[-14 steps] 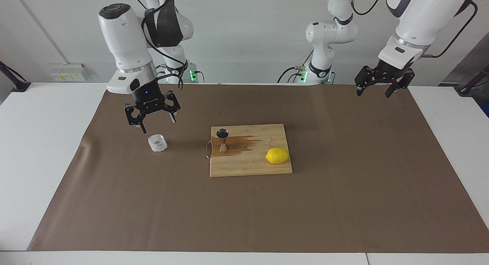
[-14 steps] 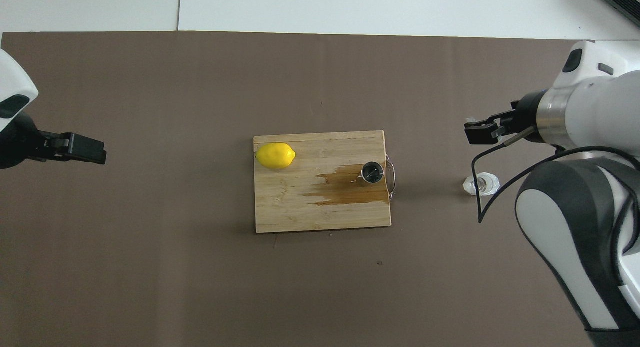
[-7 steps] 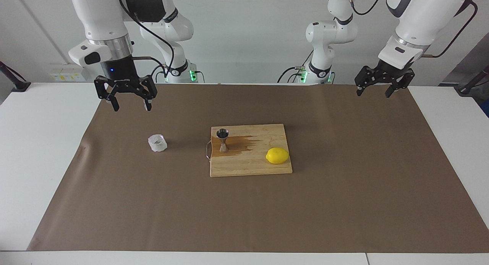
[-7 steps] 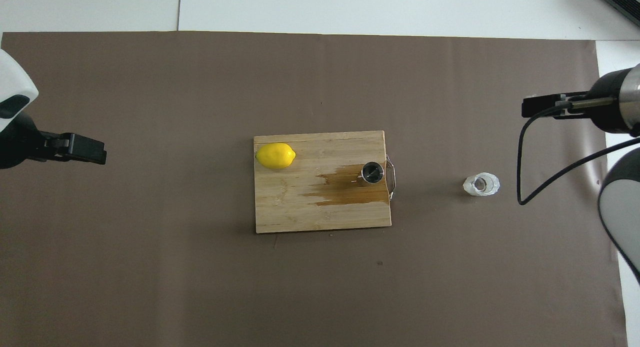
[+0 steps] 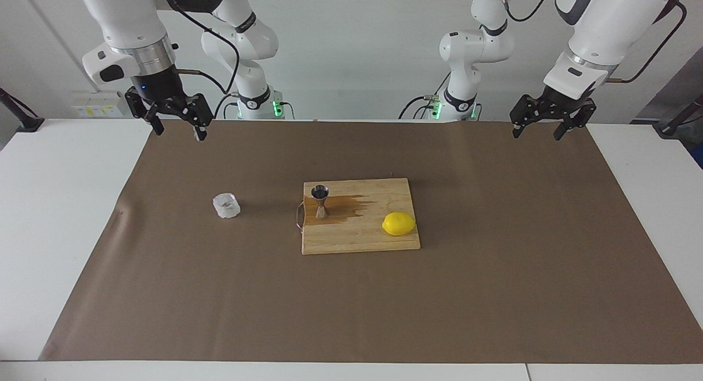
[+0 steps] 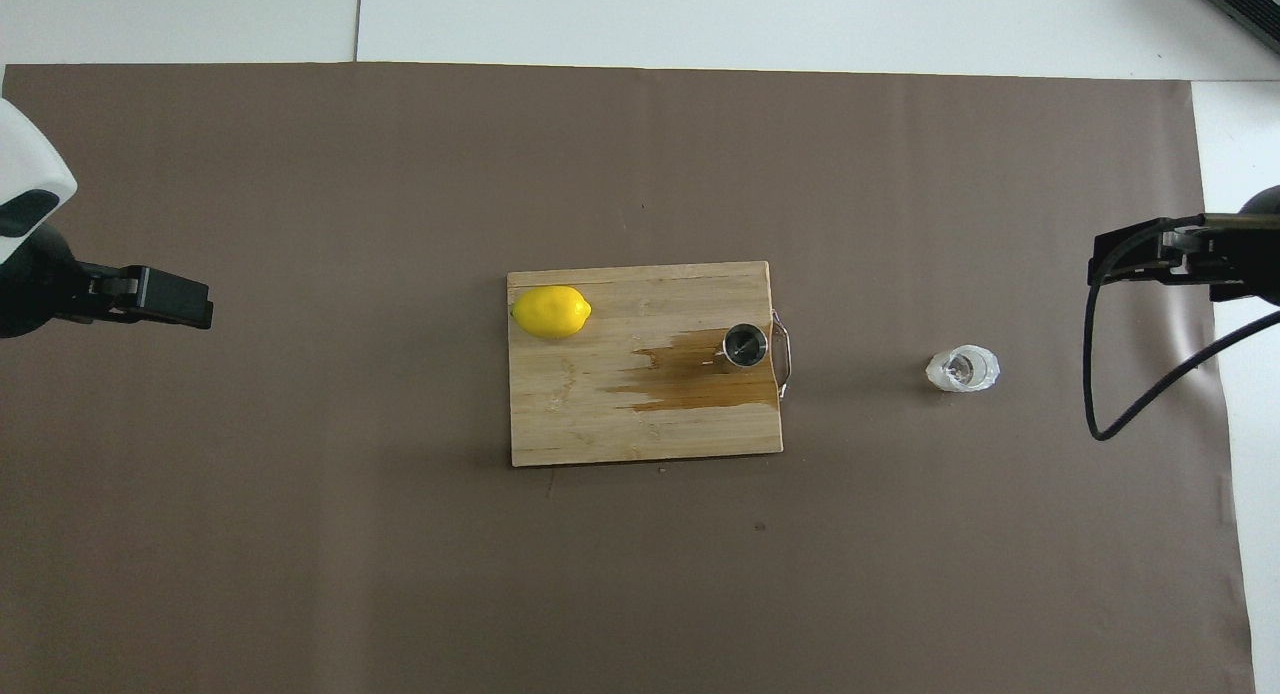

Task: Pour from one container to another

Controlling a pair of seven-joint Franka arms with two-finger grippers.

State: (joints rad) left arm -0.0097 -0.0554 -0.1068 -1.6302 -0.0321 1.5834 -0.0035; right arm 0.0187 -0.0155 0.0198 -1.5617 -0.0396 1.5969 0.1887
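The clear faceted glass cup [image 5: 226,206] [image 6: 962,369] stands upright on the brown mat, toward the right arm's end of the table. On the wooden cutting board [image 5: 362,238] [image 6: 600,429] the steel jigger [image 5: 320,201] [image 6: 745,345] stands upright at the handle end, beside a dark wet stain [image 5: 346,208]. My right gripper [image 5: 180,133] [image 6: 1100,261] hangs open and empty, high over the mat at the right arm's end, well clear of the cup. Open and empty too, my left gripper [image 5: 537,133] [image 6: 203,307] waits over the mat at the left arm's end.
A yellow lemon [image 5: 399,224] [image 6: 551,311] lies on the board at the corner away from the jigger. A metal handle [image 5: 299,215] sticks out from the board toward the cup. White tabletop [image 5: 60,205] borders the mat.
My right gripper has risen higher and drawn back toward its own end of the table, still open. Cup, jigger and left arm have not moved.
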